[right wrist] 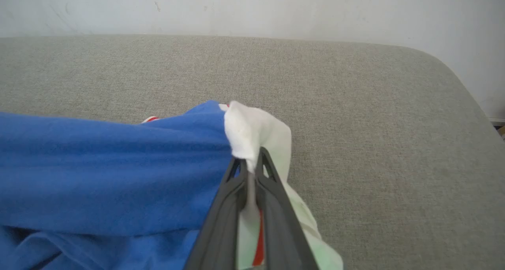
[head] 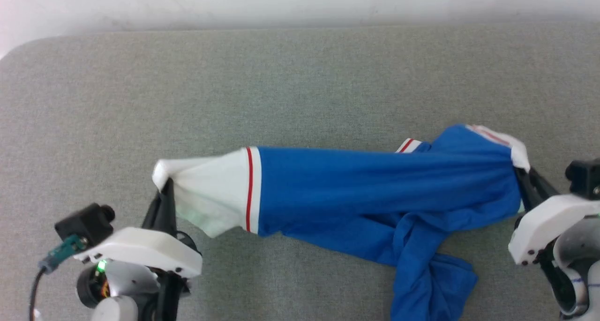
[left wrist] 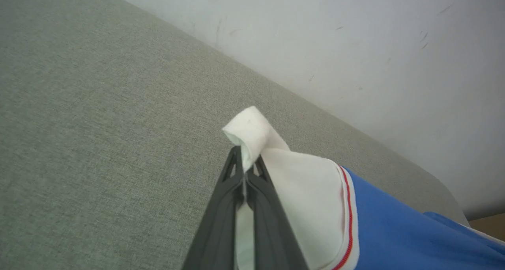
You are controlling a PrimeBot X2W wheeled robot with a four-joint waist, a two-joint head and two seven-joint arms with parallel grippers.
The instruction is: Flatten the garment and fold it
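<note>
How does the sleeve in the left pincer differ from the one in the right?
The left sleeve, in the left pincer, fans out; the right sleeve, in the right pincer, is bunched. The left sleeve's red stripe shows full length; the right sleeve's barely peeks past the blue body. Both are white and clamped tight.

Garment (head: 365,185): stretched left to right over near half of tabletop (head: 300,77); left end in left gripper (head: 165,184), right end in right gripper (head: 518,173); wall (head: 300,2) behind tabletop.

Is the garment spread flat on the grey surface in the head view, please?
No, the garment is pulled into a bunched band between the left gripper and right gripper.
</note>
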